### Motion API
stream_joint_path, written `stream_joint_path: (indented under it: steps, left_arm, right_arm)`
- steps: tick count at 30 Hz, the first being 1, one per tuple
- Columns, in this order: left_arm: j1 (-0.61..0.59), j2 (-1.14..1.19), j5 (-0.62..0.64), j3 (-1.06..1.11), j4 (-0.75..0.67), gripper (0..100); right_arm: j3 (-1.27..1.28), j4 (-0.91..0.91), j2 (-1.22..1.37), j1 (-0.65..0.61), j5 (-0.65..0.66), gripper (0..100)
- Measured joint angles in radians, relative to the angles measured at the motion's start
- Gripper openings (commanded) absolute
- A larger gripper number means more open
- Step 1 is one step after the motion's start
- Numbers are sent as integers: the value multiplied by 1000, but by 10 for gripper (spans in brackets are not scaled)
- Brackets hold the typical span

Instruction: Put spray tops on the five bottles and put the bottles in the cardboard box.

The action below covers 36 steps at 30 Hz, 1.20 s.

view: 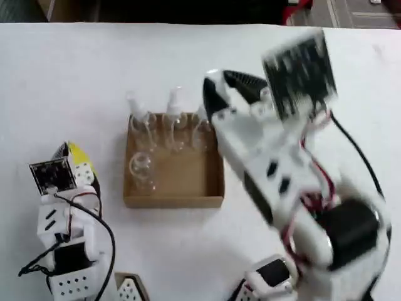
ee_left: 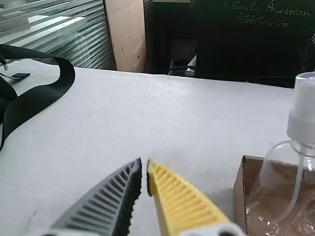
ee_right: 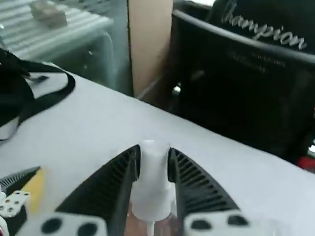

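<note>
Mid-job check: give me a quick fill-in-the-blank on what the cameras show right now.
1. The right gripper is closed around one bottle's white ___.
2. The left gripper sits low over the table beside the box, with its fingers ___.
3. The bottles stand inside the cardboard ___.

Missing words: spray top; shut; box.

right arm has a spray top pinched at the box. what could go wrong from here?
1. The right gripper fingers pinch only the white spray top. If it is not fully seated, it could tilt or pop off.
2. The clear plastic bottles stand packed along the far wall of the brown cardboard box, right beside that gripper. A sideways move may topple them.
</note>
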Motion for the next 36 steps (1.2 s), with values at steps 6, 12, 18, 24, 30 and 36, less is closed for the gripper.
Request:
stream_joint_path:
  steps: [6, 12, 18, 24, 30, 36]
  left_arm:
    - [0, 0, 0, 0, 0, 24]
    - [0, 0, 0, 0, 0, 24]
    - [0, 0, 0, 0, 0, 24]
    - [0, 0, -17, 0, -31, 24]
    - [0, 0, -43, 8, -35, 24]
    - [0, 0, -44, 8, -35, 24]
  right_arm:
    - [396, -316, -296, -46, 0, 16]
    - [750, -710, -542, -46, -2, 15]
    - [807, -898, -535, -129, -6, 15]
    - [809, -1080, -385, -241, -6, 16]
    - [818, -1186, -269, -304, -6, 16]
    - [911, -1250, -130, -331, -6, 16]
